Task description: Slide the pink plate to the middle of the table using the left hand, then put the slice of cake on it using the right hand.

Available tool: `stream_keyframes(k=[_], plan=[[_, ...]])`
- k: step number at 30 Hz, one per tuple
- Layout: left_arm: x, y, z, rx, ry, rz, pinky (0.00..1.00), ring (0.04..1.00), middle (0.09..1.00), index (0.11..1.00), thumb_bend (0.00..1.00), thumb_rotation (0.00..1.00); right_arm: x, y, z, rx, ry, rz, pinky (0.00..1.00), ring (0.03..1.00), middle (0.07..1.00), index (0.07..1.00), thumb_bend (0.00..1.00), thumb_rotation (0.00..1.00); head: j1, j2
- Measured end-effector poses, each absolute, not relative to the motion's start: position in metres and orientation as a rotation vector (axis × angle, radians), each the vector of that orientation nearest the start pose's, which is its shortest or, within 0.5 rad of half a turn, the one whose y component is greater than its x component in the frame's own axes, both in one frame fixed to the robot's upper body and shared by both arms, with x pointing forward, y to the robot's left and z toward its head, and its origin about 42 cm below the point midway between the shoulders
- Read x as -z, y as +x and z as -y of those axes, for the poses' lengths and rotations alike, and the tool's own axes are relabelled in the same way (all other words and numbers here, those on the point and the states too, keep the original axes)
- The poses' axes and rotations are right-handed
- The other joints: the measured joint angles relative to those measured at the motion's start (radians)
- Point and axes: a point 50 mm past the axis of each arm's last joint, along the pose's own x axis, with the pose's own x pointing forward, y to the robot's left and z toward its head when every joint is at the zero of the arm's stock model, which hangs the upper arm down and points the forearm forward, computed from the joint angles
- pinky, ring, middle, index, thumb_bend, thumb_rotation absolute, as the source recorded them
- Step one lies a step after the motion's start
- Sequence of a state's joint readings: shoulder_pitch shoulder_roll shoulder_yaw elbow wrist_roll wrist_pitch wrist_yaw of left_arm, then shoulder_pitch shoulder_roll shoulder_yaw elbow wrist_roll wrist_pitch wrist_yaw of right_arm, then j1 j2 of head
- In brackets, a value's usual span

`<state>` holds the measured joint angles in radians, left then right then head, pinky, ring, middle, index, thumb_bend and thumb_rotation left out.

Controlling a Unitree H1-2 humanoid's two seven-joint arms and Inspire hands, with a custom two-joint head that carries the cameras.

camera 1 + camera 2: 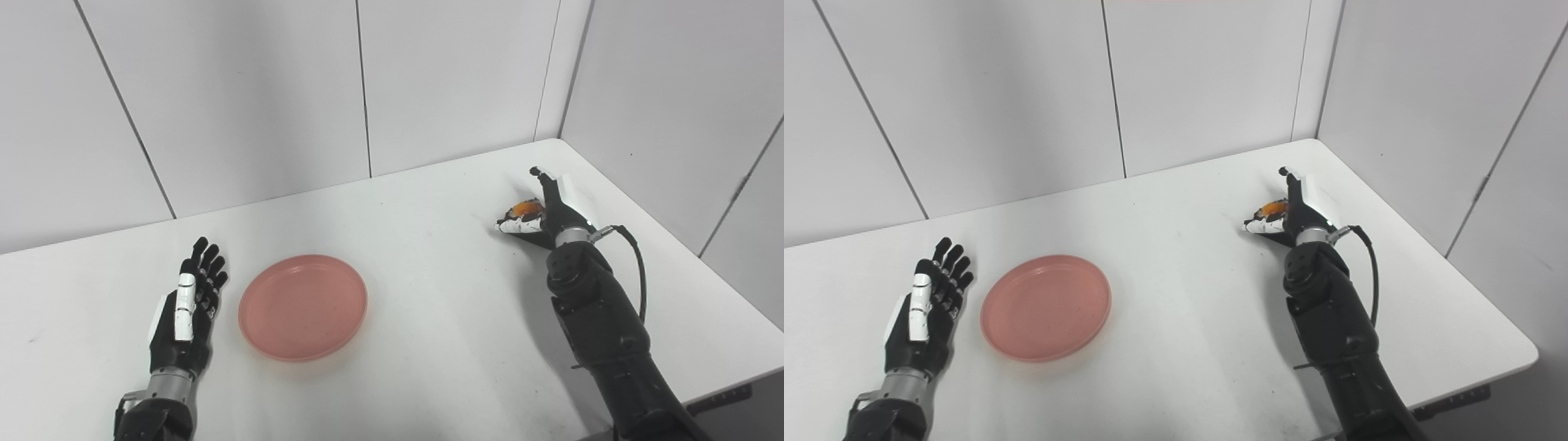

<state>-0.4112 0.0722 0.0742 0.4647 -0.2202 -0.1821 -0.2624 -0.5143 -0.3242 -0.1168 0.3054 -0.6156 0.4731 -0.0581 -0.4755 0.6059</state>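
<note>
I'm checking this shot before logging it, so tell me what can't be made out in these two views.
- Cake: both views show only an orange top; the right hand covers the rest, so its shape and whether it is gripped are unclear.
- Right hand's palm: faces away in both views.
- Left hand, open beside the pink plate: contact with the table is unclear.
- Both arms: cut off by the bottom edge.

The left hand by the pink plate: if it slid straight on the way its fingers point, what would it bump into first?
Probably nothing on the table: the left hand points toward the back wall, passing beside the plate.
</note>
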Motion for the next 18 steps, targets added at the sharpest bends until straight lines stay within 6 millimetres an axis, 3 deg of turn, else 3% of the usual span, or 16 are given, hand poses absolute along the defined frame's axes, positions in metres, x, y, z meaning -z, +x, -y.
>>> stream_keyframes(k=[3, 6, 8, 9, 10, 11, 13, 18], plan=[[-0.122, 0.411, -0.215, 0.245, -0.143, 0.14, 1.0, 1.0, 0.996, 0.989, 0.62, 1.0, -0.2, 0.436, 0.349, 0.416, -0.825, -0.234, 0.71, 0.842, 0.886, 0.862, 0.71, 0.17, 0.0, 0.0], [-0.122, 0.411, -0.215, 0.246, -0.144, 0.136, 1.0, 1.0, 0.999, 0.997, 0.62, 1.0, -0.196, 0.437, 0.349, 0.419, -0.825, -0.24, 0.61, 0.762, 0.825, 0.863, 0.69, 0.16, 0.0, 0.0], [-0.122, 0.411, -0.214, 0.248, -0.144, 0.136, 1.0, 1.0, 0.995, 0.994, 0.62, 1.0, -0.196, 0.437, 0.351, 0.425, -0.825, -0.24, 0.43, 0.561, 0.657, 0.856, 0.67, 0.13, 0.006, 0.003], [-0.122, 0.411, -0.214, 0.249, -0.143, 0.135, 1.0, 1.0, 0.998, 0.995, 0.62, 1.0, -0.196, 0.437, 0.353, 0.429, -0.827, -0.241, 0.27, 0.367, 0.475, 0.843, 0.66, 0.08, 0.006, 0.003], [-0.122, 0.411, -0.214, 0.249, -0.144, 0.134, 1.0, 1.0, 0.999, 0.996, 0.63, 1.0, -0.196, 0.437, 0.355, 0.433, -0.829, -0.242, 0.21, 0.288, 0.397, 0.833, 0.65, 0.05, 0.011, 0.005], [-0.122, 0.411, -0.214, 0.249, -0.144, 0.134, 1.0, 1.0, 0.998, 0.994, 0.62, 1.0, -0.196, 0.437, 0.357, 0.439, -0.829, -0.242, 0.18, 0.254, 0.385, 0.802, 0.63, 0.02, 0.014, 0.005], [-0.121, 0.411, -0.214, 0.249, -0.144, 0.132, 1.0, 1.0, 0.999, 0.995, 0.62, 1.0, -0.195, 0.437, 0.358, 0.448, -0.827, -0.245, 0.19, 0.267, 0.45, 0.766, 0.58, 0.0, 0.014, 0.005], [-0.121, 0.411, -0.213, 0.254, -0.143, 0.125, 1.0, 1.0, 1.0, 1.0, 0.63, 1.0, -0.192, 0.438, 0.358, 0.453, -0.822, -0.24, 0.16, 0.24, 0.47, 0.665, 0.55, 0.0, 0.018, 0.009]])
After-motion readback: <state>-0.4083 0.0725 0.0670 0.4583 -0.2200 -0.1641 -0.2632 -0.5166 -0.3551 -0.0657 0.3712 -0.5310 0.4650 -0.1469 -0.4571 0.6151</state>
